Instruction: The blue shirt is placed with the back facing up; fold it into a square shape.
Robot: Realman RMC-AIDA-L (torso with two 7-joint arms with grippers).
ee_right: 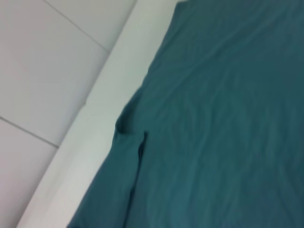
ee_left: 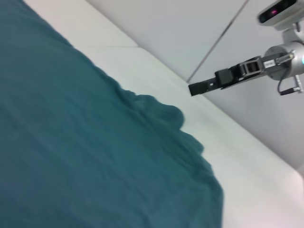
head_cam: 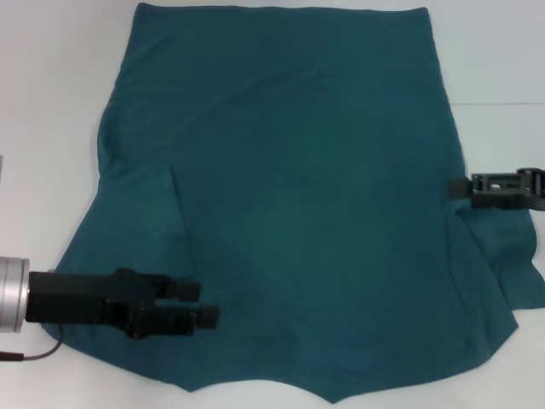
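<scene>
Not much folding is done yet, judging by how things lie. The blue shirt point(head_cam: 298, 187) is spread flat on the white table point(head_cam: 51, 102), plain side up, filling most of the head view, hem at the far end. On the robot's left, a sleeve looks to be tucked inward over the body, going by a crease line, though that's only a guess. On the robot's right, the sleeve is left sticking out near the table edge. So at best one side fold is made; the other side and the lengthwise folds into a square are all left.

The left gripper point(head_cam: 207, 304) is held low over the near-left part of the shirt, fingers slightly apart, nothing pinched between them. The right gripper point(head_cam: 461, 189) is parked at the shirt's right edge; whether its fingers are apart or together can't be told, and it's not clear if cloth is touched.

The collar end is at the bottom of the head view, and the neckline is shown. No lettering is seen anywhere.
</scene>
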